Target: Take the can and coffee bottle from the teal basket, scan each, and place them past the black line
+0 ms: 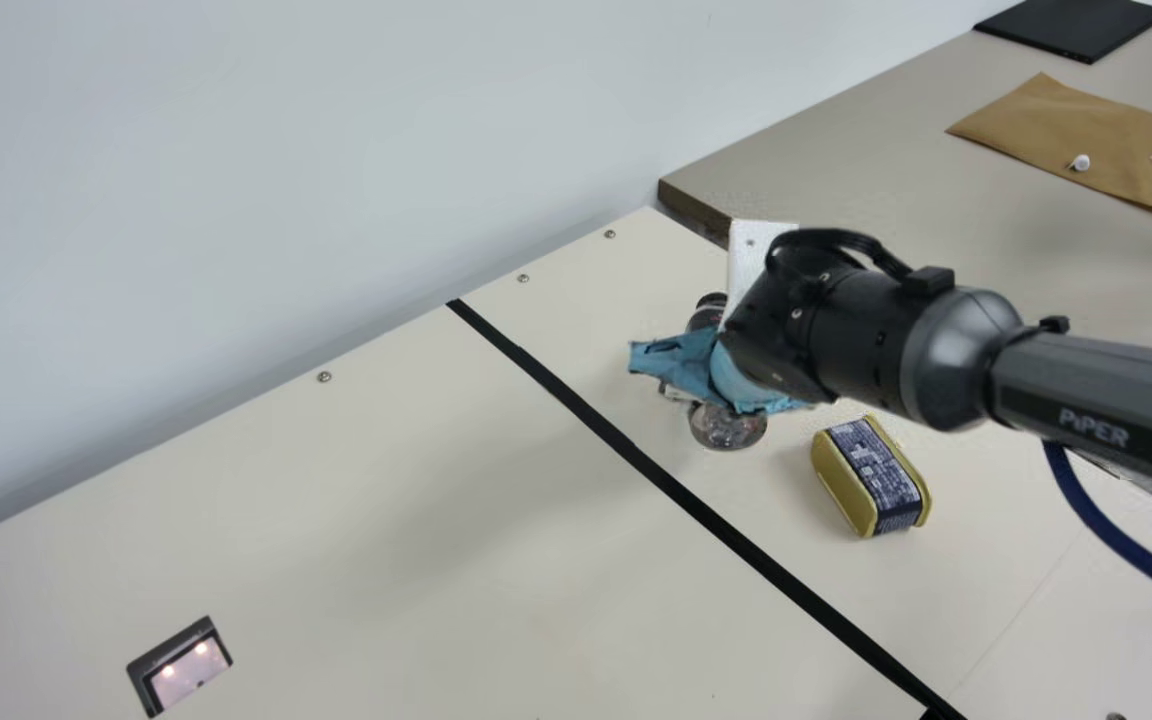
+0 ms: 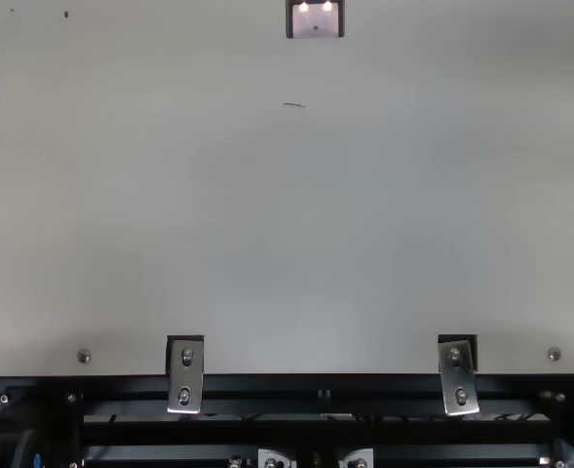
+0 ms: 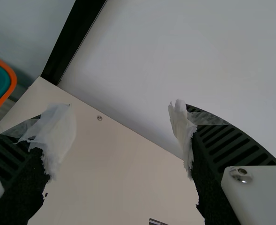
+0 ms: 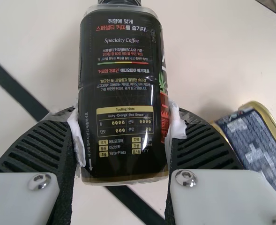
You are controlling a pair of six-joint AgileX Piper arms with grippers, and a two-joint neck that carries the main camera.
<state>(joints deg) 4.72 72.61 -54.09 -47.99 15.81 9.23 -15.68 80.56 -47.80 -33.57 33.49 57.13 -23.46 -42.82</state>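
Coffee bottle (image 1: 728, 428) is clamped between the right gripper's (image 1: 719, 372) fingers, right of the black line (image 1: 681, 490). Can (image 1: 871, 475) rests on the tabletop (image 1: 416, 500), nearer and farther right. Left gripper's (image 3: 121, 115) fingers are wide apart, empty.

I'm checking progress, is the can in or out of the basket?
Out: the gold-and-navy can sits directly on the table, beside the black line.

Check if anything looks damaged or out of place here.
Yes, the whitish, papery wrapping on the left end effector: its edges are torn and ragged, with loose flaps sticking out, so it looks worn. The right end effector has similar crumpled wrapping.
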